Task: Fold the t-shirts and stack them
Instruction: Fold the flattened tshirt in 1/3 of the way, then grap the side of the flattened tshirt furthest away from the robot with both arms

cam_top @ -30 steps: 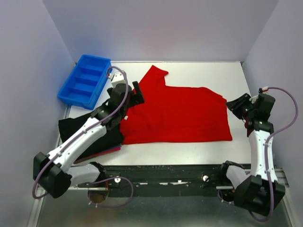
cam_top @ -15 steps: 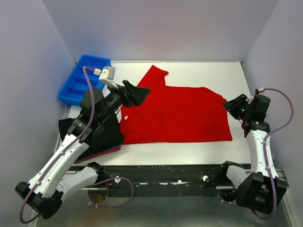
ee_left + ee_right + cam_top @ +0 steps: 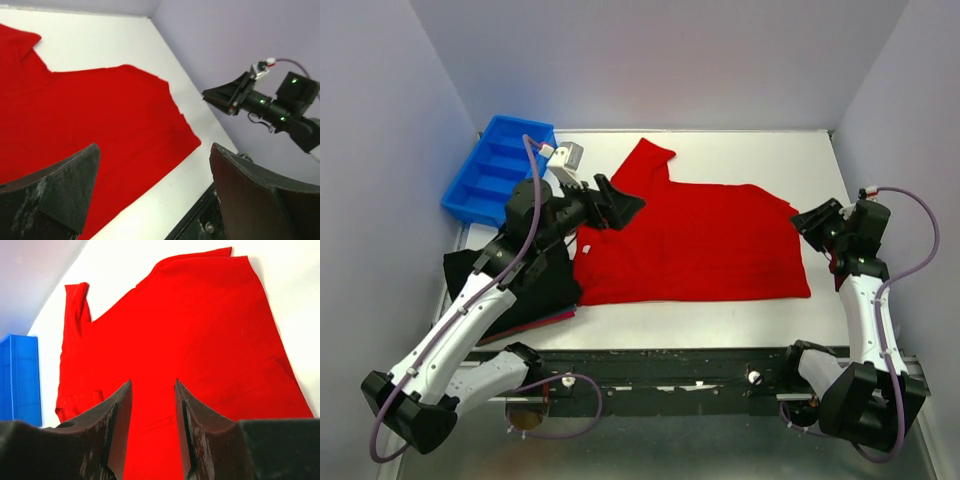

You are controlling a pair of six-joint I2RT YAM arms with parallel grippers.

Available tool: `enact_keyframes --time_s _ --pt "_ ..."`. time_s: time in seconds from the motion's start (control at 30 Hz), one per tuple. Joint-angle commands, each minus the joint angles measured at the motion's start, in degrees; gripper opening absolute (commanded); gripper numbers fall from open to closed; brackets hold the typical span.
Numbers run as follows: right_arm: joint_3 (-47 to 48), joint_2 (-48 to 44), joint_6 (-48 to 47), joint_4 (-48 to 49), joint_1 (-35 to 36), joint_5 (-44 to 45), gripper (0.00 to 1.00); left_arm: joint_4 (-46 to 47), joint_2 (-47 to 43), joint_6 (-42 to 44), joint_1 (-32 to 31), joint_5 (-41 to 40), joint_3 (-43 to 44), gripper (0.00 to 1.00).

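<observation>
Two grippers flank the red t-shirt (image 3: 695, 245), spread flat, in the top view: the left gripper (image 3: 620, 198) over its left edge, the right gripper (image 3: 807, 226) just off its right edge, and the dark folded t-shirts (image 3: 552, 288) beside its left edge. Left wrist view: fingers (image 3: 55, 190) spread wide and empty above the cloth. Right wrist view: fingers (image 3: 117, 430) partly apart, holding nothing. The fold should go best if both pinch matching corners and lift evenly.

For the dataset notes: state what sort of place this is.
Likely a robot lab cell: plain walls enclose a white table, a left arm and right arm are bolted at its near edge, and a red t-shirt lies spread out.
</observation>
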Motion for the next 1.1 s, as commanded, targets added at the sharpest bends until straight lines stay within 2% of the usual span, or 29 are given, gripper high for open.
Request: enact_keyframes --time_s 0.0,0.13,0.3,0.4,0.67,0.9,1.07 --pt "-1.95 -0.15 -0.60 1.69 0.12 0.08 0.47 -8.82 6.67 6.73 -0.13 -0.12 3.63 0.99" --pt "0.15 1.78 -0.69 0.03 0.12 3.33 0.48 -14.81 15.90 7.18 -0.22 -7.41 7.59 0.99" --pt "3.05 7.83 0.19 -0.24 0.12 6.32 0.47 -14.82 25.13 7.53 0.22 -19.98 12.24 0.99" --pt "4.99 12.84 1.59 0.02 0.12 6.94 0.46 -14.56 33.73 7.53 0.74 -24.29 17.95 0.99" --pt "12.46 27.78 3.00 0.47 0.47 9.66 0.45 -17.62 59.40 7.88 6.71 -23.61 40.09 0.98" --pt "20.89 37.28 3.53 -1.99 1.35 12.74 0.46 -21.06 71.98 7.88 10.85 -20.53 57.32 0.98" --pt "30.20 46.06 4.06 -7.79 2.48 14.32 0.48 -22.55 79.36 5.60 13.13 -17.72 66.99 0.98"
